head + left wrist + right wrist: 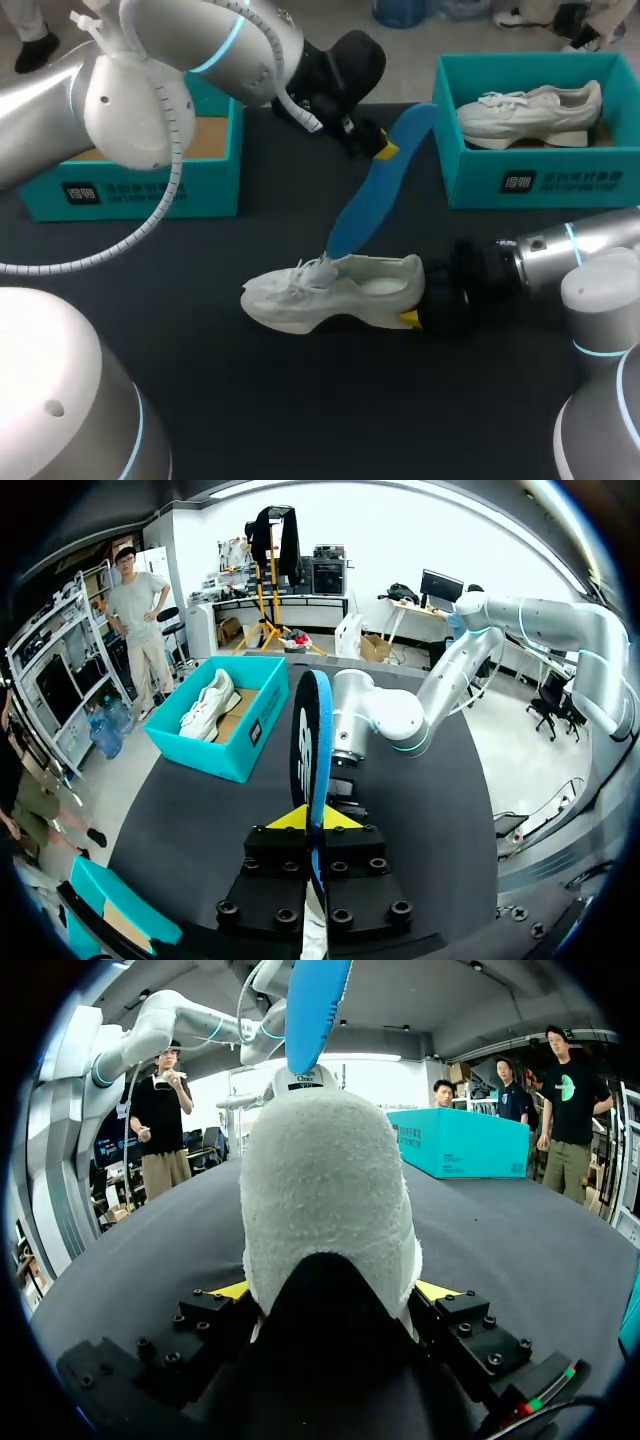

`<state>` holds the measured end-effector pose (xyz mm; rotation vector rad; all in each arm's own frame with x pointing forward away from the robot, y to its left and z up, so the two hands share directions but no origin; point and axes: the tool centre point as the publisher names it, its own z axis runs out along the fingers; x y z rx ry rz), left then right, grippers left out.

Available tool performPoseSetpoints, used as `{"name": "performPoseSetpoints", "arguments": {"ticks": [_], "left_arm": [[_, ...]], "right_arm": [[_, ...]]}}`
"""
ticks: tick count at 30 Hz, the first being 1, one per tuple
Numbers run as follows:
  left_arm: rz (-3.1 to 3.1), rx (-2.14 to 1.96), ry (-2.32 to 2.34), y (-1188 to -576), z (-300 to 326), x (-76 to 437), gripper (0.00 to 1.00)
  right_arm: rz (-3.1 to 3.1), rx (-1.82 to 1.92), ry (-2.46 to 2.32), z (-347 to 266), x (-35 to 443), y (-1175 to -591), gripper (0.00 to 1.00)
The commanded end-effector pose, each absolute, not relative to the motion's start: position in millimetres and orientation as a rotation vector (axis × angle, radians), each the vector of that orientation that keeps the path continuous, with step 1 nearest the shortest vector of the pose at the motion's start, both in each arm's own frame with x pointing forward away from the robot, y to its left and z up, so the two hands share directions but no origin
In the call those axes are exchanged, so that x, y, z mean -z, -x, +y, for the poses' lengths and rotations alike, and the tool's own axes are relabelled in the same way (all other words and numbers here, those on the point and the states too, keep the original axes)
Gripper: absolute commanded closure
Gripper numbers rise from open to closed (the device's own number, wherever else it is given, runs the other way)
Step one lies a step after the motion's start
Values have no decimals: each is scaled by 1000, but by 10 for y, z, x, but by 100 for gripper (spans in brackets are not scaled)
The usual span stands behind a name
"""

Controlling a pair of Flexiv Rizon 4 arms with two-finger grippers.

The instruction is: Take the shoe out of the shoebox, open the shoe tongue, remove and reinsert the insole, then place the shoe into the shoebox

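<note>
— Where's the shoe right now?
— The white shoe (335,290) lies on its sole about the middle of the black table (300,410). Its toe points towards the left edge and its heel towards the right edge.
— Is anything holding it?
— The right gripper (412,318) is in low from the right edge, and its jaws are pinching the heel. In its own wrist camera the padded heel fills the space between the two yellow fingertips (232,1288), one against each side.
— And that blue thing sticking up?
— That's the blue insole (375,185). It stands slanted over the shoe, with its lower end at the shoe's opening just behind the laces and its upper end leaning towards the far edge. I can't tell whether the lower tip is inside the shoe or only touching the collar.
— The left arm has it?
— Yes. The left gripper (385,148) comes in from the far left corner, past the middle. Its jaws are clamped on the insole's upper part, one yellow tip on each flat face.
— And the boxes?
— There are two teal ones along the far edge. The left shoebox (150,180) sits in the far left corner, partly behind the left arm, with its brown cardboard floor showing. The right shoebox (540,175) sits in the far right corner, and another shoe (530,115) lies in it, toe to the left. Both boxes are well apart from the shoe on the table.
</note>
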<state>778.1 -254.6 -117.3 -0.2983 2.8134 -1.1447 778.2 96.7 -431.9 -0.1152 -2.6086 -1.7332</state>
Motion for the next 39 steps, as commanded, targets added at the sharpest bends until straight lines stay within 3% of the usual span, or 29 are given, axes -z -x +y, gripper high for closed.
{"name": "performPoseSetpoints", "arguments": {"ticks": [1, 17, 39], "left_arm": [[2810, 1150, 297, -7774, -2537, 1189, 100], [2987, 1545, 292, -8248, -2342, 508, 100], [3099, 2011, 506, -9222, -1818, 188, 100]], "right_arm": [[-2611, 1733, 117, 975, 4354, -7779, 100], [-2611, 1733, 117, 975, 4354, -7779, 100], [-2611, 1733, 117, 975, 4354, -7779, 100]]}}
